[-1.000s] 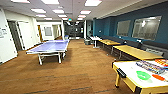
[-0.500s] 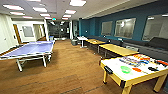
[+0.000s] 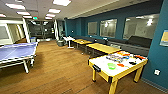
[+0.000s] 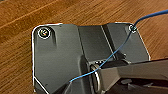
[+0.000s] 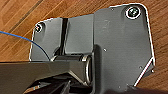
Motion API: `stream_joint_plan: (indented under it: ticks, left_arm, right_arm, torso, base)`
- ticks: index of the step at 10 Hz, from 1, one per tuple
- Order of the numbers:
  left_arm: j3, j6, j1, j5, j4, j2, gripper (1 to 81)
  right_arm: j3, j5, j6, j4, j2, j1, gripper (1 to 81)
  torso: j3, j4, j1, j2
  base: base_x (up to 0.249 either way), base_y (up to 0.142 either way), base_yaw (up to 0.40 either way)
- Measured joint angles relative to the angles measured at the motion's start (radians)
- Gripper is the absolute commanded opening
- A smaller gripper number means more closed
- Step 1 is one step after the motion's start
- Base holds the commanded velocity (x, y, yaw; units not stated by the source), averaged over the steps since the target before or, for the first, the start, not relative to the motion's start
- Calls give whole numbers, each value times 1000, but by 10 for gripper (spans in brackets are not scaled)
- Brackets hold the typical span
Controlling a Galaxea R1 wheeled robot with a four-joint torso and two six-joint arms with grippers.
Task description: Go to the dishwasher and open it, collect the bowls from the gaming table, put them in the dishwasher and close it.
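The gaming table (image 3: 103,70) stands on the wood floor (image 3: 60,72) in the right foreground of the head view. Its long axis runs from the open floor toward the teal wall (image 3: 156,57). One short end faces the open floor and carries a dark fitting (image 3: 96,68). The far end sits near the wall. The top is flat, white and rectangular, with a yellow frame and square yellow legs.

A green bowl (image 3: 111,65) rests on the top, toward the floor-side end. It is round, shallow and plain, with its opening up. Just beside it, on the wall side, lies a small orange-red thing (image 3: 121,65); its shape is too blurred to tell. Colourful flat game boxes (image 3: 117,57) lie farther along the top toward the wall, along with a dark item (image 3: 132,63) and a red one (image 3: 139,57).

Behind the table, yellow-topped tables (image 3: 103,47) line the wall under framed glass panes (image 3: 108,28), with a dark sofa (image 3: 138,42) beside them. Well apart across the floor stands a blue ping-pong table (image 3: 15,51) on pale legs.

The wrist views show each arm's dark, smooth plate above the planked floor, which is brown and grained. A thin blue cable (image 4: 117,51) crosses the left plate. Whether the left gripper or the right gripper is released or clenched cannot be told.
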Motion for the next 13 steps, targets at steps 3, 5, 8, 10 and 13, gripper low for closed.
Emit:
stream_joint_plan:
  ticks: [3, 5, 8, 10, 13]
  left_arm:
    - [0, 0, 0, 0, 0, 1, 811]
    - [0, 0, 0, 0, 0, 0, 811]
    - [0, 0, 0, 0, 0, 0, 811]
    - [0, 0, 0, 0, 0, 0, 811]
    - [0, 0, -2, 0, 0, 0, 811]
  right_arm:
    - [-1, 1, 0, 0, 0, 0, 811]
    - [-1, 1, 0, 0, 0, -1, 811]
    - [-2, 0, 0, 0, 0, 0, 811]
    - [-3, 1, 0, 0, 3, 0, 811]
    - [-3, 0, 0, 0, 8, 0, 811]
  torso:
    - [0, 0, 0, 0]
    - [0, 0, 0, 0]
    - [0, 0, 0, 0]
    - [0, 0, 0, 0]
    - [0, 0, 0, 0]
  base:
    - [0, 0, -400]
    - [0, 0, -400]
    - [0, 0, -400]
    - [0, 0, -400]
    - [0, 0, -378]
